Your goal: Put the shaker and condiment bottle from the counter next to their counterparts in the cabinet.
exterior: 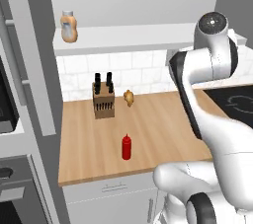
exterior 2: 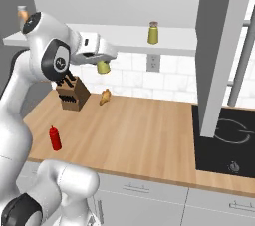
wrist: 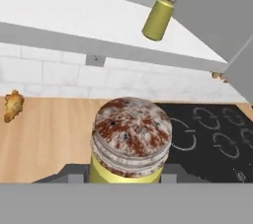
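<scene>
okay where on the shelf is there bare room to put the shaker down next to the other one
Bare shelf lies on both sides of the standing shaker: a long stretch left toward the orange bottle, a shorter one right to the side panel. The gripper holds the shaker below the shelf.

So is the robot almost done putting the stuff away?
Not yet. Nothing is put away. The gripper is shut on the shaker, lifted below the cabinet where its twin stands. The red condiment bottle waits on the counter, and belongs by the orange bottle.
</scene>
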Controlling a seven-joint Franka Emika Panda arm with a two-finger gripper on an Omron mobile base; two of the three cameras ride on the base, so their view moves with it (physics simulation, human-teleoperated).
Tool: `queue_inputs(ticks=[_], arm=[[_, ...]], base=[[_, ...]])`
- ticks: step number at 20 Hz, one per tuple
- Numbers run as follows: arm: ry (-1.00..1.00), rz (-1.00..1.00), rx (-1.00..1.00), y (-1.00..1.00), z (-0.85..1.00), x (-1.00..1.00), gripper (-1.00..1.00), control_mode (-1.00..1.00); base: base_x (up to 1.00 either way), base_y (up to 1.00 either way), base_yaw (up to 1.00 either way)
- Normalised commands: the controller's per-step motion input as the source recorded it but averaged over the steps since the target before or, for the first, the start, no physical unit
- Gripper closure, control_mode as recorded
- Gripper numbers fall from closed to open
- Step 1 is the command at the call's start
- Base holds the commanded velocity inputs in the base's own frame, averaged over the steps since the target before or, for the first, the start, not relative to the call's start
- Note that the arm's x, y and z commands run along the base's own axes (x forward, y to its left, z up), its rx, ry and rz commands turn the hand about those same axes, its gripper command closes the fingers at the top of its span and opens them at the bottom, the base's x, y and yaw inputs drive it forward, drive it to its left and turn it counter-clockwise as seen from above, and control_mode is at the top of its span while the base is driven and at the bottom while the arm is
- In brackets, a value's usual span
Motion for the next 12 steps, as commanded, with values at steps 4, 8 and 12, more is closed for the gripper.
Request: queue_inputs(ticks=[4,8,12], arm=[[-0.07,-0.35,0.25,-0.43,0.87,-0.31,1.0,-1.0],[-0.13,-0.23,0.23,-0.28,0.46,-0.13,1.0,-1.0],[-0.22,0.0,0.02,0.03,0.0,-0.03,1.0,-1.0]], base=[[0.0,0.0,0.0],[0.0,0.0,0.0],[0.0,0.0,0.0]])
